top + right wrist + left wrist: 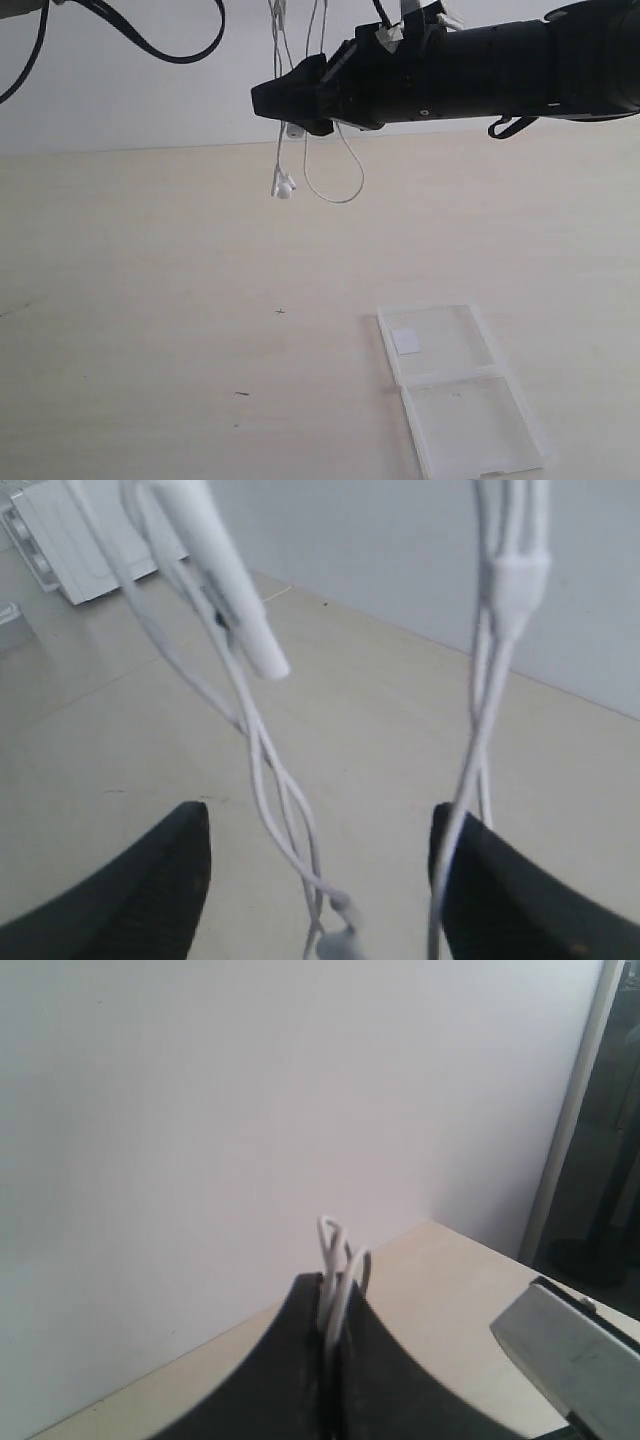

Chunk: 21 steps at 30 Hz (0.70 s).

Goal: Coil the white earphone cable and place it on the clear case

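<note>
Exterior view: the right arm (470, 70) stretches across the top, and the white earphone cable (338, 202) dangles by its tip, an earbud (285, 189) hanging high above the table (150, 330). The clear case (455, 395) lies open and flat at lower right, well apart from the cable.

Left wrist view: the left gripper (330, 1305) is clenched on cable loops.

Right wrist view: the right gripper (320, 870) is released, its fingers (150, 890) spread, and strands hang loose between them.

White earphone cable (284, 188), clear case (470, 420) with white sticker (406, 340), black fingers (140, 890), pale beige table (150, 300)
</note>
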### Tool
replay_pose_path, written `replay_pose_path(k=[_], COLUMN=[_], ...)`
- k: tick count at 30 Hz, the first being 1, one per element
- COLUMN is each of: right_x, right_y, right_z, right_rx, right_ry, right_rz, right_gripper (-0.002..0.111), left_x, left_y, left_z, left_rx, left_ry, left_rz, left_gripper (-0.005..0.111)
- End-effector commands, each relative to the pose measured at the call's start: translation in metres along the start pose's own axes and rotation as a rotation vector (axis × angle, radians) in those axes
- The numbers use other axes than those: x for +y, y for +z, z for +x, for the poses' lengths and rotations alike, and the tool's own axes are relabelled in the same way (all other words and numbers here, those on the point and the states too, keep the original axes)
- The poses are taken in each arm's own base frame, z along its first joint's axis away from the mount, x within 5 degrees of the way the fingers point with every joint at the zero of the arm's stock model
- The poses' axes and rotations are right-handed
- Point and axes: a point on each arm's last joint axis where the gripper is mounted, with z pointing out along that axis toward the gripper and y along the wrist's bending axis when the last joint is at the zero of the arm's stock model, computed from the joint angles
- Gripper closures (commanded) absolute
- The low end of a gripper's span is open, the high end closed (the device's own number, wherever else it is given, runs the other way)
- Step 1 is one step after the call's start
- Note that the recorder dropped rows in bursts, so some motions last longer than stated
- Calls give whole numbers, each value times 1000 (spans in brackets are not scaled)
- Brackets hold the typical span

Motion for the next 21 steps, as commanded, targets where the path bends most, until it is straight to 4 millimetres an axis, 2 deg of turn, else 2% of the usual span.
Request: replay_pose_path(k=[1, 8, 11, 15, 21], right_x=[2, -3, -6, -7, -4], right_y=[0, 0, 0, 0, 0], right_z=[-3, -4, -4, -5, -5], right_rx=[-2, -9, -7, -16, -18], right_ry=[-10, 4, 6, 21, 62], right_rz=[-8, 53, 82, 97, 61], right_gripper=[39, 39, 34, 28, 28], left_x=[-1, -4, -4, -2, 5], left_y=[-1, -1, -2, -2, -2], left_z=[-3, -4, -6, -5, -1], left_rx=[-8, -22, -28, -13, 25], left_ry=[3, 4, 4, 4, 4], left_rz=[-1, 26, 29, 1, -70], left_gripper=[107, 107, 107, 107, 107])
